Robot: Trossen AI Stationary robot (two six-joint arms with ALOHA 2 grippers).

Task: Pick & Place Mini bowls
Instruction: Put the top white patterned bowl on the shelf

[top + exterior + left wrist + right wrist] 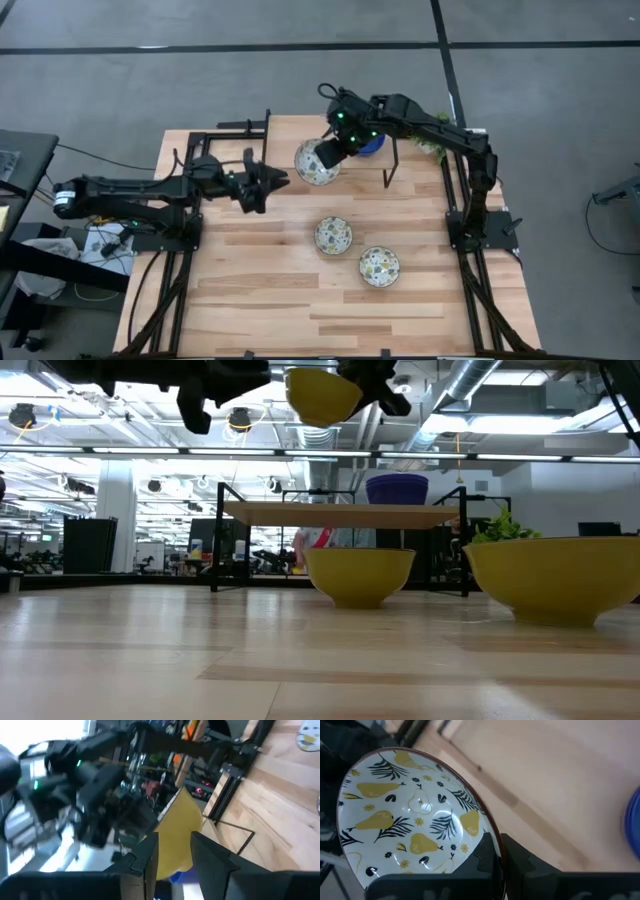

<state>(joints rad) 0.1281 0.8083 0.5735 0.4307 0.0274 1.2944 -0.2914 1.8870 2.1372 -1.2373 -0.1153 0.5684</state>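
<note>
A small round bowl, white inside with a yellow pear and dark leaf pattern and plain yellow outside (415, 822), is held off the wooden tabletop (260, 300) by the right claw (335, 148), whose fingers are closed across the bowl's rim, one inside and one outside. In the high view it hangs tilted at the far side of the tabletop, just beside a low wooden shelf on black legs (345, 513) that carries a glossy blue bowl (397, 488). Two more patterned bowls (333, 235) (379, 266) rest upright near the middle of the tabletop, close together but apart. The left claw (272, 182) hovers near the lifted bowl with its fingers parted and empty. The bowl is judged to be rigid, glazed and therefore slippery, light but breakable if dropped. A rim pinch is judged the natural hold, and a gentle, level set-down would be called for. A green leafy plant (503, 527) stands behind.
</note>
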